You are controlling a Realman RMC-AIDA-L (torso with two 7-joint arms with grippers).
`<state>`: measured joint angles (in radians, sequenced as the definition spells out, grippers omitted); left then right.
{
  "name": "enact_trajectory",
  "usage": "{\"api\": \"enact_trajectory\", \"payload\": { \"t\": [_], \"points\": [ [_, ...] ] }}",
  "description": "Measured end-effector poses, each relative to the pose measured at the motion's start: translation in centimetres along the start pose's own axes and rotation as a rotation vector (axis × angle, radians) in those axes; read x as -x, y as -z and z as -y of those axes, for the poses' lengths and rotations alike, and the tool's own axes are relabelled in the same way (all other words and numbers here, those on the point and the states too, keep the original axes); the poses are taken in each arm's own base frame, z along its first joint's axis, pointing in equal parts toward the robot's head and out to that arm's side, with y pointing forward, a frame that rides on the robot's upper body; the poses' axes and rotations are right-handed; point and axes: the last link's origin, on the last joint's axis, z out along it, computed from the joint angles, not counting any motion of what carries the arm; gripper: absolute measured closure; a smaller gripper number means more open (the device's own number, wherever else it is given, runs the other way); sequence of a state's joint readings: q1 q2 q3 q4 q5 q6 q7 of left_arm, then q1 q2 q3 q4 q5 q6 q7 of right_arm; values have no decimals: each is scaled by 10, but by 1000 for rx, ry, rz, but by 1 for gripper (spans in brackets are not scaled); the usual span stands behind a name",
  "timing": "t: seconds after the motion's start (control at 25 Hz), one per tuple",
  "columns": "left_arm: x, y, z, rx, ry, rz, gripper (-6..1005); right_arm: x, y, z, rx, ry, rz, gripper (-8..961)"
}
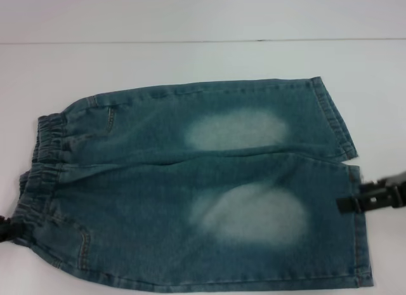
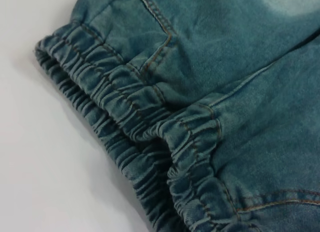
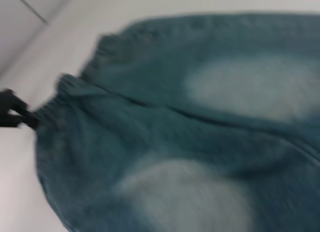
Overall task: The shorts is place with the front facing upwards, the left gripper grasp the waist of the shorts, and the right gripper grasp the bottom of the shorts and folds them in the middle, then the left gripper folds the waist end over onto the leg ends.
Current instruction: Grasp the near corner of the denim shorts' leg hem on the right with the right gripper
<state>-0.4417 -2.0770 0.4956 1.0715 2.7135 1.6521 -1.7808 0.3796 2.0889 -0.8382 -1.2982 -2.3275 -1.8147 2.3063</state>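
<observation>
Near leg: the blue-green washed denim shorts [image 1: 190,187] lie flat on the white table [image 1: 190,60], spread sideways; the leg closest to the robot carries a large pale faded thigh patch [image 1: 254,216].
Left gripper: the black two-fingered left gripper [image 1: 6,230] shows only as a dark tip at the near corner of the waist, touching the cloth there; its fingers are most likely closed on the band. The right wrist view shows the same dark claw [image 3: 12,115] at the edge of the band.
Right gripper: the black two-fingered right gripper [image 1: 355,201] sits at the hem of the near leg, its tip right at the hem edge; its fingers' state cannot be told.
Waist: the gathered elastic denim waist [image 1: 44,162] forms the narrower end on the robot's left; in the left wrist view its ruched band [image 2: 125,122] lies open in two layers with orange stitching beside it.
Bottom of the shorts: the straight stitched leg hems [image 1: 339,127] lie on the robot's right, the two legs parting slightly there.
Far leg: it bears a smaller pale patch [image 1: 236,130] and lies flat.
</observation>
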Motion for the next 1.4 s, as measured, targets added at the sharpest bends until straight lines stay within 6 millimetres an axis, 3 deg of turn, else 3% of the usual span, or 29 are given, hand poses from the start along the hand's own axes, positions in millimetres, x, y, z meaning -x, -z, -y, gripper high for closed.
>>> {"api": "enact_trajectory", "payload": {
  "t": [0.68, 1.12, 1.4],
  "points": [
    [2, -1, -2, 8, -1, 7, 915, -35, 1, 3, -71, -156, -275, 36],
    [2, -4, -2, 10, -7, 3, 915, -41, -18, 2, 19, -162, -286, 36],
    [3, -4, -3, 11, -3, 3, 914, -39, -19, 3, 12, -157, -293, 36]
  ]
}}
